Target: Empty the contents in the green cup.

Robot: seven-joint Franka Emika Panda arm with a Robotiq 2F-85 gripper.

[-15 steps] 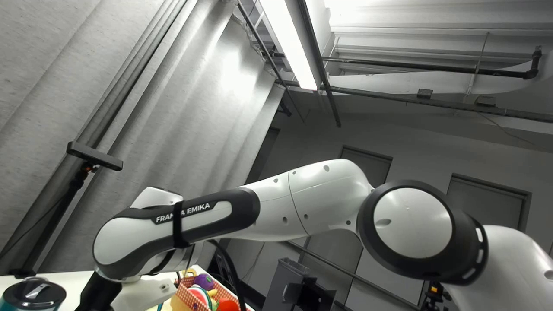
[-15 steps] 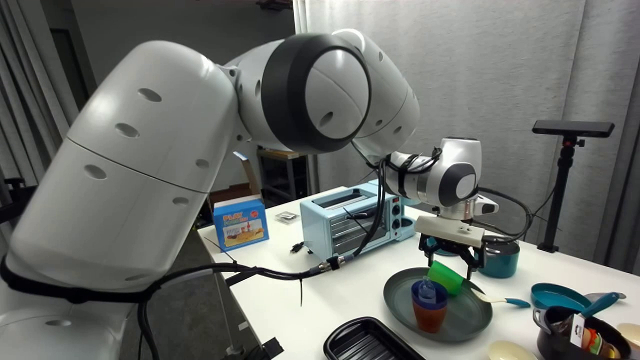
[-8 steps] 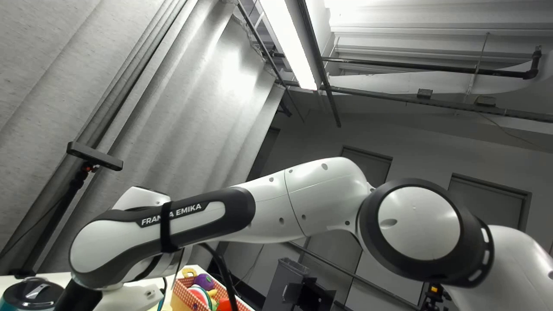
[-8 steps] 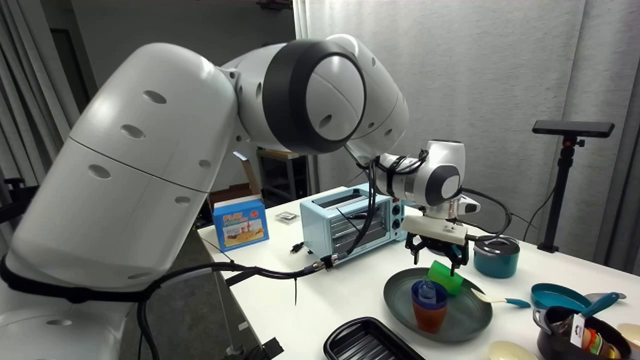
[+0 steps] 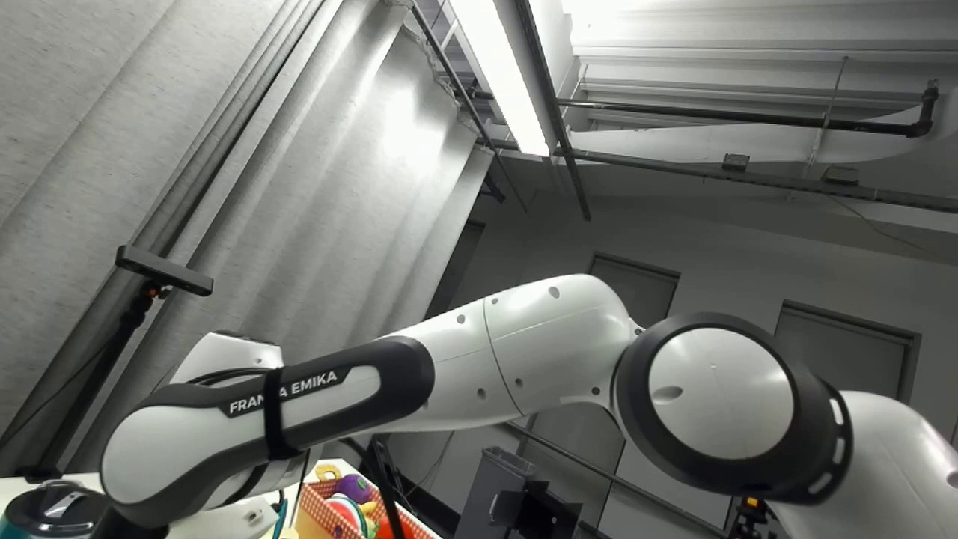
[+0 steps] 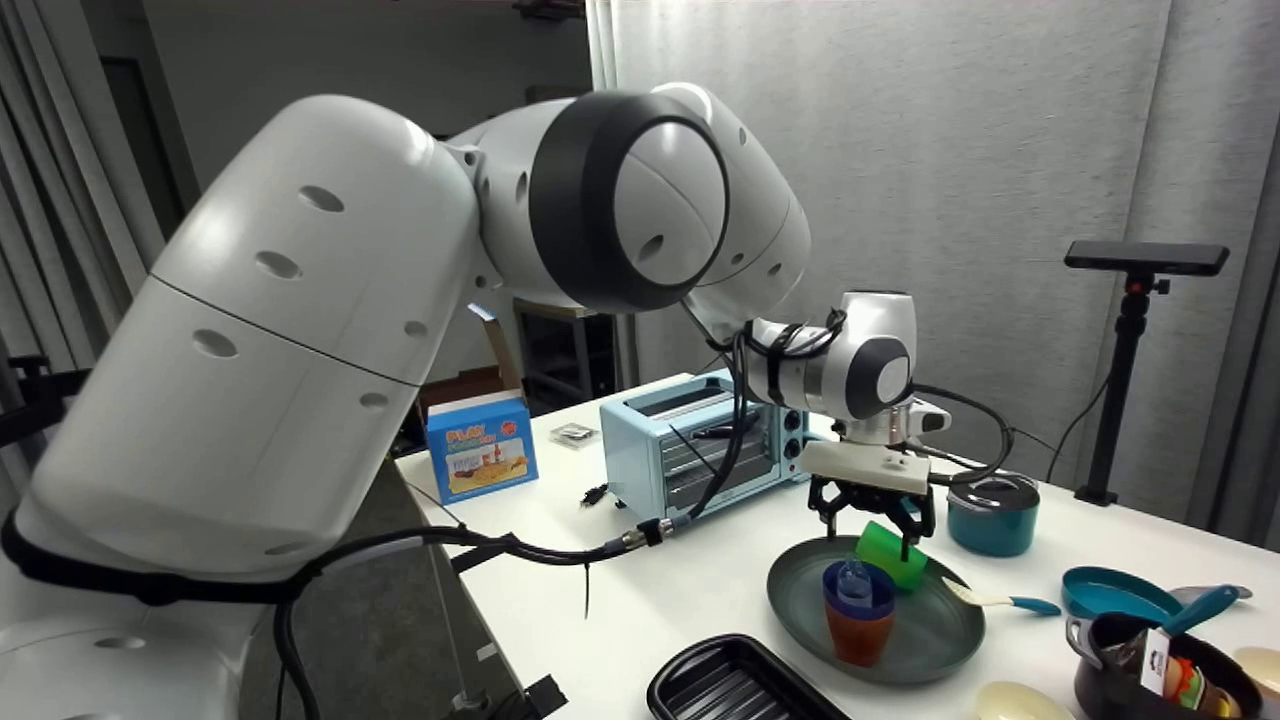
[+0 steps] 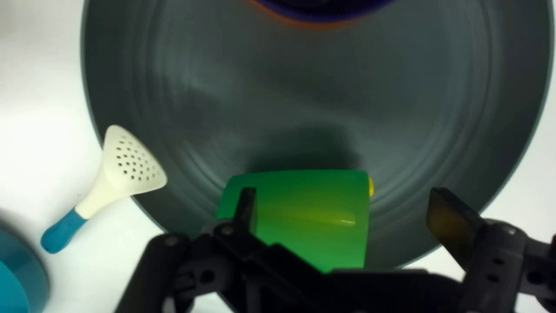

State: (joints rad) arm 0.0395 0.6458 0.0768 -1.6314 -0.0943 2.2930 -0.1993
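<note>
gripper [image 7: 343,206]: jaws apart, gripping nothing; one jaw overlaps the green cup [image 7: 299,208] in the wrist view, so lowering here might pin or roll it
green cup: on its side on the plate [image 7: 282,87]; smooth, tapered, seemingly translucent
yellow item [image 7: 371,187]: peeks past cup's end, probably contents
plate: round, dark grey

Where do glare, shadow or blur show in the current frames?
Glare in an exterior view, where the ceiling light is blown out and the curtain has a bright patch; in the wrist view, soft shadow on the grey plate beside the green cup, and slight blur on the blue cup and pincer.
</note>
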